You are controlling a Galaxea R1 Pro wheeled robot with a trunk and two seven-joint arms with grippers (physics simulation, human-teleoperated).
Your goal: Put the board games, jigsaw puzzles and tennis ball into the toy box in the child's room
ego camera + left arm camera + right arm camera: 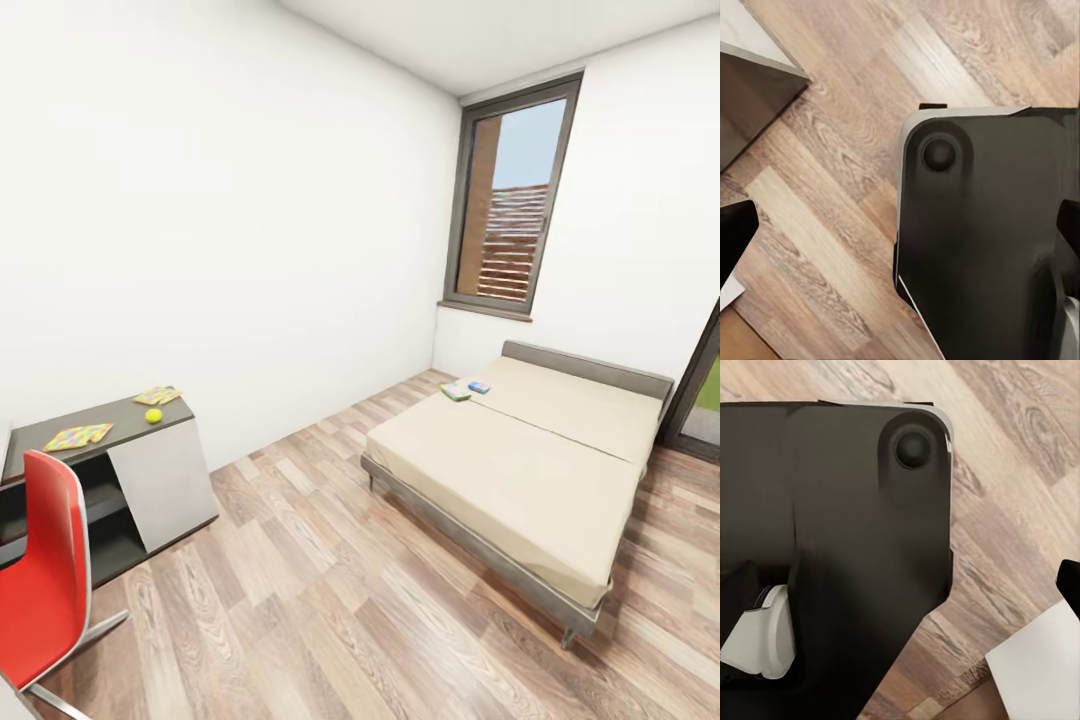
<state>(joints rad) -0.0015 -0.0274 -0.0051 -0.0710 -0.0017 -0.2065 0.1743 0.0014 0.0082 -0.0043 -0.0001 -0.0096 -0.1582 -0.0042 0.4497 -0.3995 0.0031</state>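
Two jigsaw puzzles [78,436] [157,396] and the yellow-green tennis ball [153,416] lie on a low dark-topped cabinet [110,425] at the left wall. On the bed [520,460], near its headboard end, two board games rest side by side: a white and green one [456,391] and a small blue one [479,387]. A pale corner of the table [750,37] shows beside my base. The toy box is out of view. My left gripper [900,229] and right gripper [900,581] hang over my dark base and the floor, fingertips wide apart and empty.
A red chair [40,580] stands at the near left in front of the cabinet. Wood plank floor [300,580] runs between cabinet and bed. A tall window [512,200] is in the far wall, a dark-framed door [700,390] at the right.
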